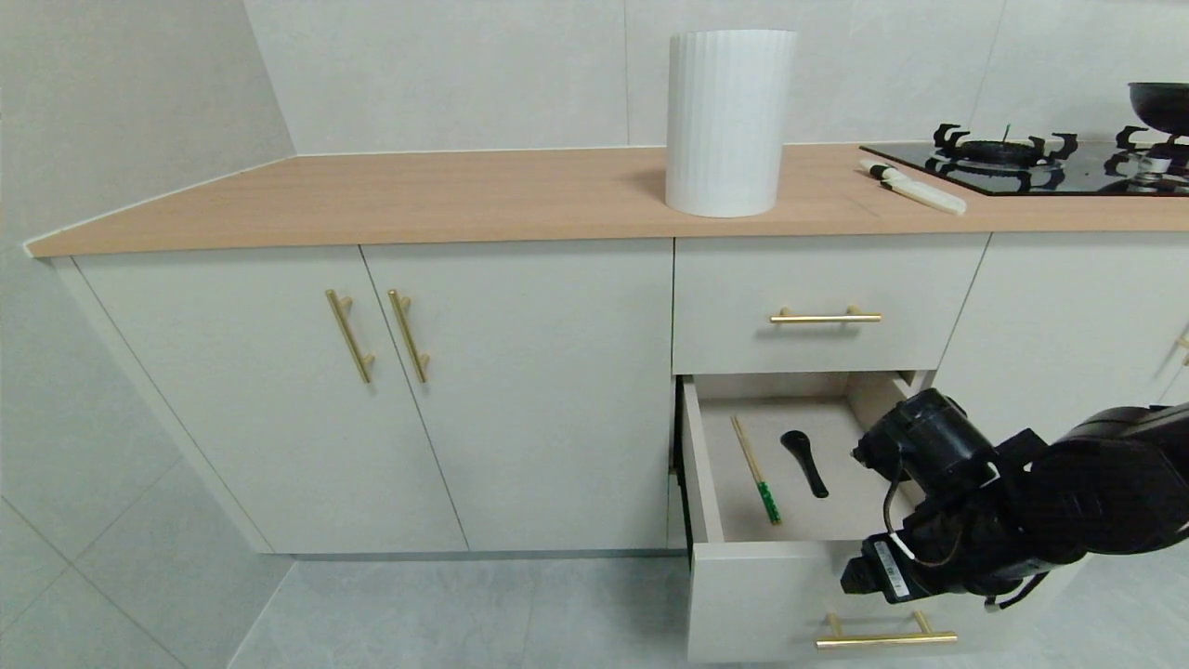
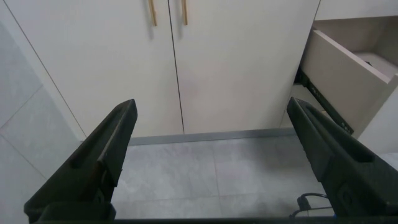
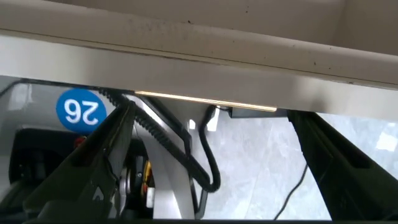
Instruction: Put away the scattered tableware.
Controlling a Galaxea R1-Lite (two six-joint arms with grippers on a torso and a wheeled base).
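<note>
Drawer (image 1: 703, 474), lower right, open: chopsticks (image 1: 754, 469) and black spoon (image 1: 804, 462) lay inside. White utensil (image 1: 913, 188), possibly a sheathed knife, lay on the surface (image 1: 464, 195), upper right; judged light, stiff, smooth; grasp mid-length. Left gripper (image 2: 210, 107), right gripper (image 3: 211, 111): jaws spread, empty.

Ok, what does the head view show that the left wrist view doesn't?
Head view: the chopsticks and black spoon lying in the open drawer, plus the white canister and knife on the counter. Left wrist view: the left gripper, fingers apart. Shared: the pulled-out drawer, the gold door handles and the floor.
</note>
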